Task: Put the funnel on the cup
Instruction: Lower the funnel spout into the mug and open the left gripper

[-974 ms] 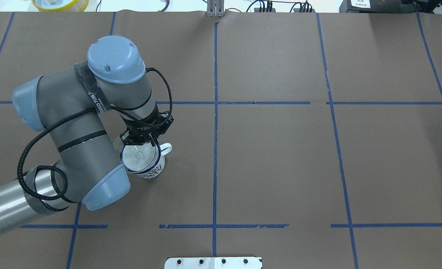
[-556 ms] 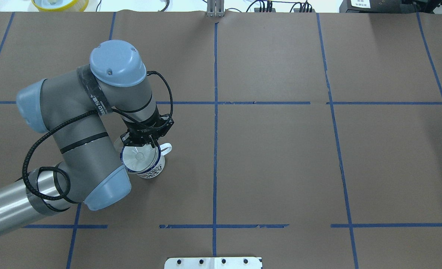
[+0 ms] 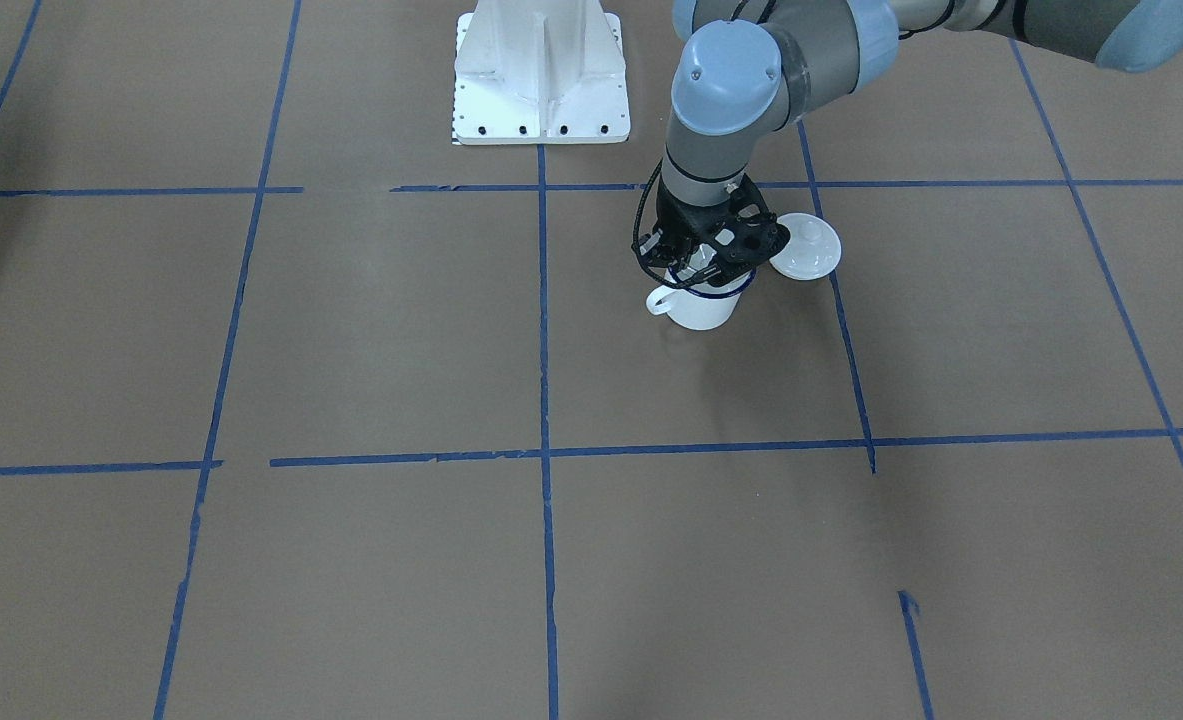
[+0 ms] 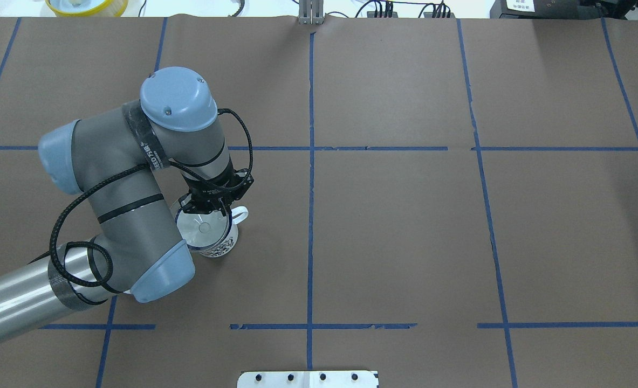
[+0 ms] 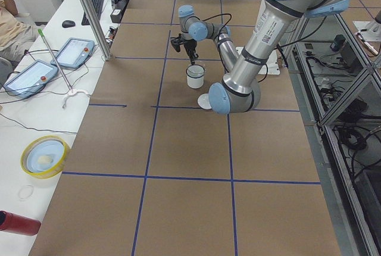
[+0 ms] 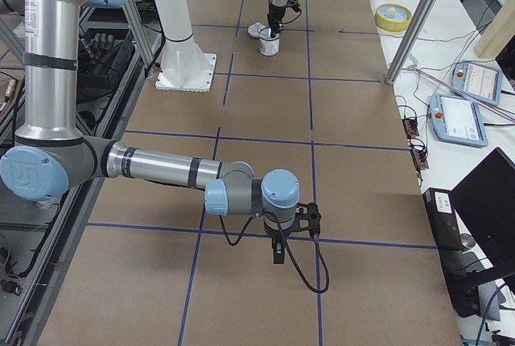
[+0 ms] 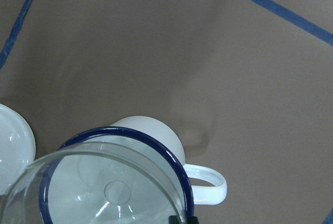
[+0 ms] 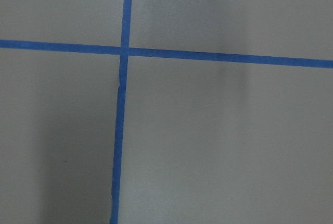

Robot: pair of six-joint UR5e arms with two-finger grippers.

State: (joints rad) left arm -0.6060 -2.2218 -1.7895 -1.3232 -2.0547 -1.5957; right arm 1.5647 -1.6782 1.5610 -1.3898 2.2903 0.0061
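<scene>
The white cup (image 4: 223,246) with a dark blue rim stands on the brown table, handle pointing away from the arm; it also shows in the front view (image 3: 701,312) and in the left wrist view (image 7: 151,130). The clear funnel (image 4: 203,229) sits over the cup's mouth, bowl up; the left wrist view shows its rim (image 7: 104,153) just above the blue rim. My left gripper (image 4: 213,207) is directly over the cup, shut on the funnel's rim. My right gripper (image 6: 278,256) hangs over bare table far away; it is open.
A round white knobbed lid (image 3: 806,245) lies right beside the cup, under my left arm. The robot's white base plate (image 3: 541,70) is behind the cup. A yellow bowl (image 4: 87,5) sits off the far edge. Blue tape lines cross the table.
My left arm's elbow and wrist have come down a little. The gripper stays at the funnel's rim over the cup; the funnel has barely moved.
</scene>
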